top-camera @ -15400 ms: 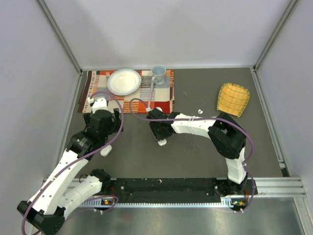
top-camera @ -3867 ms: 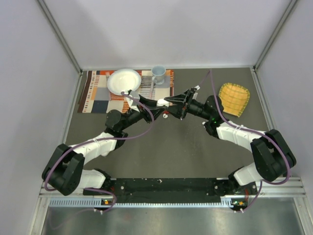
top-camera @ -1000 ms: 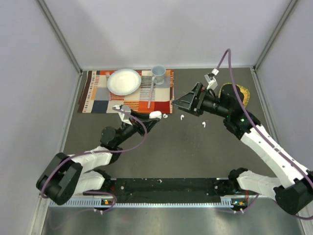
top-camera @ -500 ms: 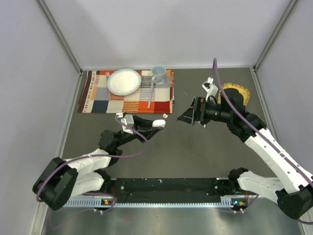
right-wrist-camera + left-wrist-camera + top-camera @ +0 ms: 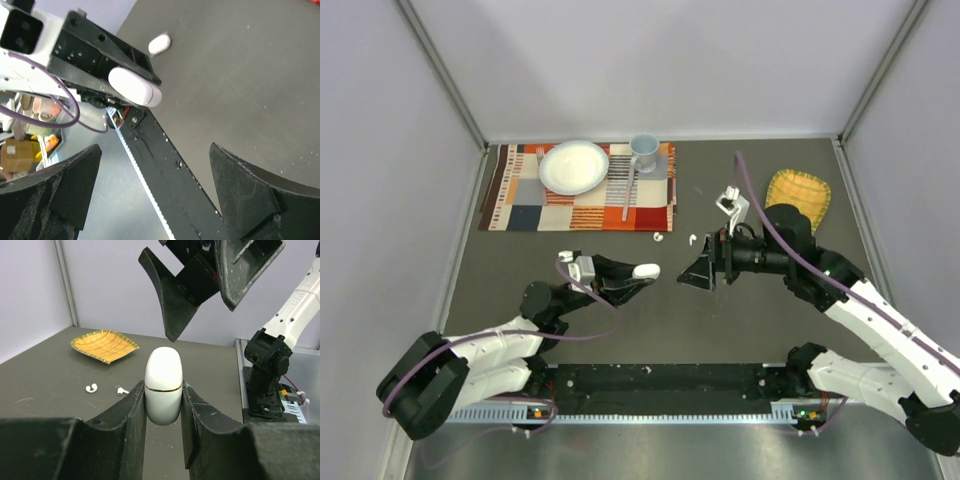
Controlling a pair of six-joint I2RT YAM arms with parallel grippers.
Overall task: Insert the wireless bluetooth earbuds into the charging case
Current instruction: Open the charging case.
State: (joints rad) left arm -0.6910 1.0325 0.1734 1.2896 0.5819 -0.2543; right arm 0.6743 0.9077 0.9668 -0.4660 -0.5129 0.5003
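Left wrist view: the left tool (image 5: 163,405) is closed snugly on the charging case (image 5: 163,385), pinching its lower half and holding it upright above the counter (image 5: 60,390). The seam looks shut. I'd judge that glossy shell light, hard and slippery. The flat sides below the seam are the sensible hold, since that leaves the lid free.

The right tool (image 5: 205,300) hangs just beside the case, spread wide and holding nothing.

Counting up: two cases and three earbuds. The buds lie close together on the counter, well apart from the case. They're tiny, slick and probably skittish, so a gentle pinch across the bud end looks best.

Beyond them is one yellow woven dish (image 5: 102,344). From above there's one plate (image 5: 573,166), one cup (image 5: 644,150) and one striped mat (image 5: 525,200).
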